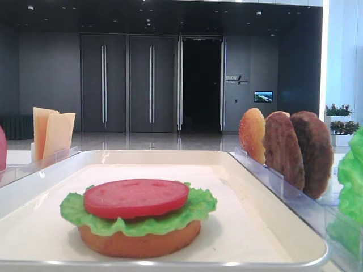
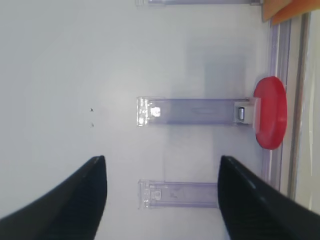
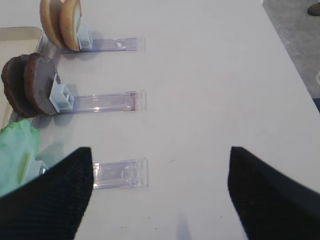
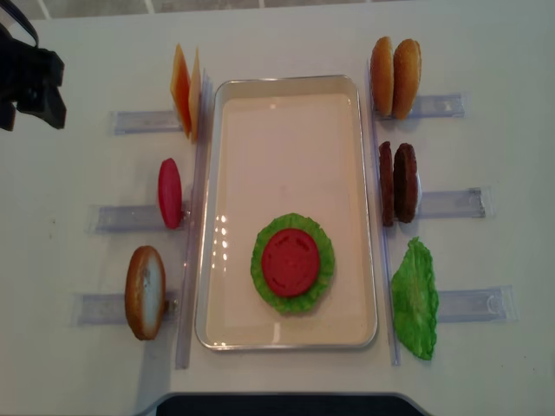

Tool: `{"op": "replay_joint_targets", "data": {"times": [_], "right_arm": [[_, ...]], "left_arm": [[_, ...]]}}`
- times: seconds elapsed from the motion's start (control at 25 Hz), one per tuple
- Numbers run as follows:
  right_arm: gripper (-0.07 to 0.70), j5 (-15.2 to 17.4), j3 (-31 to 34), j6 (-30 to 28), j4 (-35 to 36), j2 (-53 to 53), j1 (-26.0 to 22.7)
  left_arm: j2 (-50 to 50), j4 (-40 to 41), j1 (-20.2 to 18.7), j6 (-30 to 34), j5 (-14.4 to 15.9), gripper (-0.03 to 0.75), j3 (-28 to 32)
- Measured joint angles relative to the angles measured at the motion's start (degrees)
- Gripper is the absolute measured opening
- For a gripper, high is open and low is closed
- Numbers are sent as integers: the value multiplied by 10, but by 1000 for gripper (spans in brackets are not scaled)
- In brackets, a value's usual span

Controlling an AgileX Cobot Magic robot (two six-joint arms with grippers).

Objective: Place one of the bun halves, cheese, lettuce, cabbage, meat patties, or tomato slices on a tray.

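On the cream tray (image 4: 286,104) lies a stack: a bun half (image 1: 139,241) at the bottom, lettuce (image 4: 321,264) over it, a tomato slice (image 4: 290,263) on top. Both grippers hang over bare table outside the tray. My left gripper (image 2: 162,162) is open and empty above a clear rack (image 2: 180,194), with a standing tomato slice (image 2: 270,112) to its upper right. My right gripper (image 3: 160,150) is open and empty, with lettuce (image 3: 17,150), meat patties (image 3: 30,85) and bun halves (image 3: 62,22) in racks to its left.
Clear slotted racks flank the tray. On the left stand cheese (image 4: 185,89), a tomato slice (image 4: 169,192) and a domed bun (image 4: 145,292). On the right stand two buns (image 4: 395,65), two patties (image 4: 397,182) and a lettuce leaf (image 4: 416,299). The left arm's black body (image 4: 30,78) shows at the far left.
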Motion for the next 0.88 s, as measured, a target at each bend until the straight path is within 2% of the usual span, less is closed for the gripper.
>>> {"op": "replay_joint_targets", "data": {"times": [0.36, 0.68, 0.88], "right_arm": [[556, 0, 0, 0, 0, 0, 0], [556, 0, 0, 0, 0, 0, 0], [556, 0, 0, 0, 0, 0, 0]], "left_arm": [[-115, 0, 0, 1, 3, 527, 0], [-281, -17, 0, 14, 7, 527, 2], [-406, -17, 0, 20, 14, 527, 44]]}}
